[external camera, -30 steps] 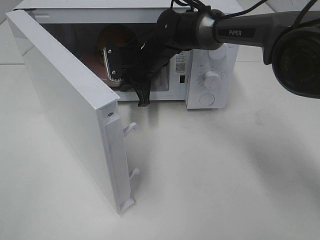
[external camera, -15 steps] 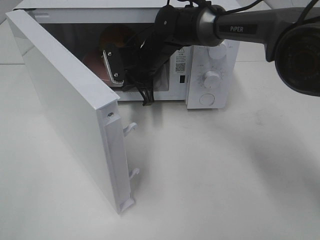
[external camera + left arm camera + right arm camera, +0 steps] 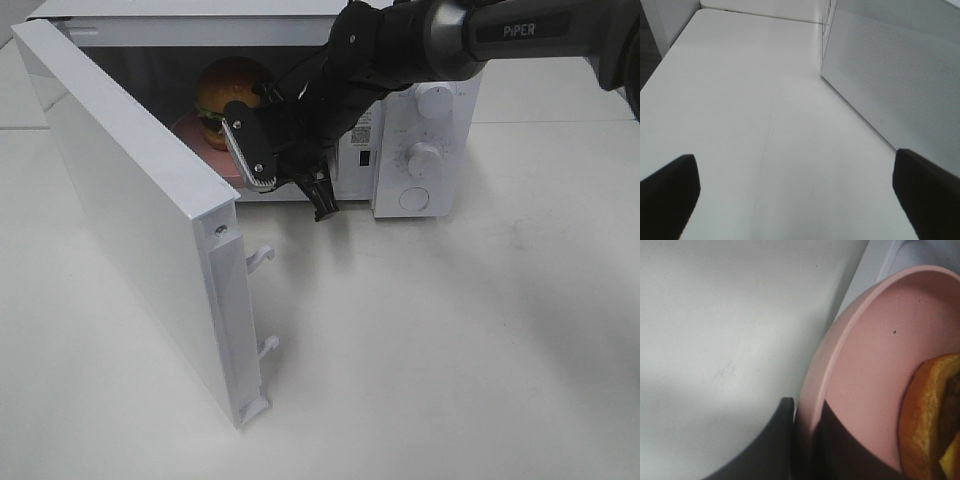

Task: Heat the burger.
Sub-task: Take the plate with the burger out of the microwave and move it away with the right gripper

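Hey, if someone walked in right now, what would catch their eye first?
The white microwave with its door swung wide open toward the camera. Inside sits the burger on a pink plate, whose rim the right gripper pinches at the oven's mouth.

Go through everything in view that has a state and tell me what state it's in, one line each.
microwave door: swung wide open.
burger: whole, sitting on the plate inside the microwave.
pink plate: in the microwave cavity, its rim pinched by the right gripper.
right gripper: shut on the plate rim.
left gripper: open, empty, over the table beside the door.
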You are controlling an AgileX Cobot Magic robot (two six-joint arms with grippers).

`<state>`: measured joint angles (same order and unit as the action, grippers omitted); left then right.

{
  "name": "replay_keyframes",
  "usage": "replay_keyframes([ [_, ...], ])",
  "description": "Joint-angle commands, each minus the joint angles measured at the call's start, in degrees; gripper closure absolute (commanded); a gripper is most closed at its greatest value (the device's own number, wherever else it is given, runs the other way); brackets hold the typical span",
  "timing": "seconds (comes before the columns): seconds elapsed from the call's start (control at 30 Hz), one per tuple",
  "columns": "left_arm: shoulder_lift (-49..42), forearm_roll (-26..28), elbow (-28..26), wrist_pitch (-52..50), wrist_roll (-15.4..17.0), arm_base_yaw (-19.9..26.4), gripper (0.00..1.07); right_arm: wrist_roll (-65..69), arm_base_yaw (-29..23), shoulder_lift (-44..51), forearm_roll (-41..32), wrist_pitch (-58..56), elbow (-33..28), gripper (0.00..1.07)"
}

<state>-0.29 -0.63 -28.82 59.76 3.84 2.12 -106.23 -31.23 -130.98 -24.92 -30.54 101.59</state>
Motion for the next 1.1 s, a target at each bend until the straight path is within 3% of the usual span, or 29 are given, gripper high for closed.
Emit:
replay_keyframes([
  [0.03, -1.1, 0.6, 0.2, -0.5, 0.2, 0.3, 0.06, -3.2, 0.1, 2.3, -1.5, 1.3, -1.1, 1.07],
  [0.47, -1.1, 0.6, 0.2, -0.5, 0.2, 0.3, 0.06, -10.4, 2.5, 7.6, -6.9, 2.1, -6.1, 1.07],
  [0.87, -1.1, 0.6, 0.2, -0.5, 0.2, 0.3, 0.06, -11.5, 3.2, 9.3, -7.9, 1.0, -6.9, 1.07],
  [1.1, -1.1, 0.6, 0.2, -0.5, 0.2, 0.3, 0.06, -13.1, 2.7, 11.6, -8.7, 1.4, -11.1, 1.07],
])
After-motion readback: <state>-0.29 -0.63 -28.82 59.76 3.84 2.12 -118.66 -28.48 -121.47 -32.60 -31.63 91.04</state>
